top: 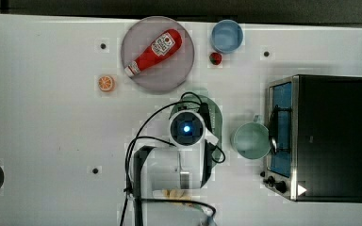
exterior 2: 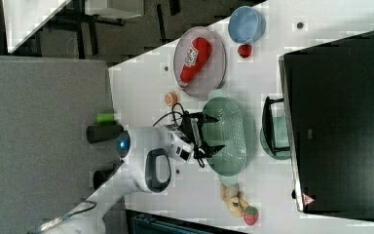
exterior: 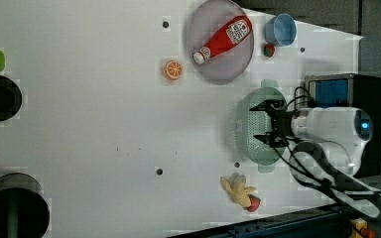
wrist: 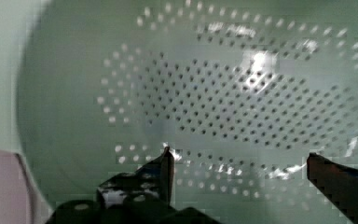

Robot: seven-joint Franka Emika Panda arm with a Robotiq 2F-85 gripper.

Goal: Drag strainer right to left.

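Hovering with its fingers spread wide and grasping nothing, the black gripper (exterior: pixel 267 123) sits inside the pale mint-green oval perforated plastic strainer (exterior: pixel 250 130); dragging apparently not yet begun.

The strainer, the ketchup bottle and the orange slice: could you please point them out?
strainer (exterior: pixel 248 124), left view, perforated bottom.
ketchup bottle (top: pixel 156 50), top view, red body.
orange slice (top: pixel 106 83), top view, centre.

The arm (exterior: pixel 333 130) has smooth white shells with dark grey joints. A round blue light (top: pixel 186 127) glows on its end cap. Thin black cables (top: pixel 139 141) loop loosely beside the wrist. The gripper (exterior 2: pixel 209 132) is black, with two slim pointed fingers (wrist: pixel 164 169).
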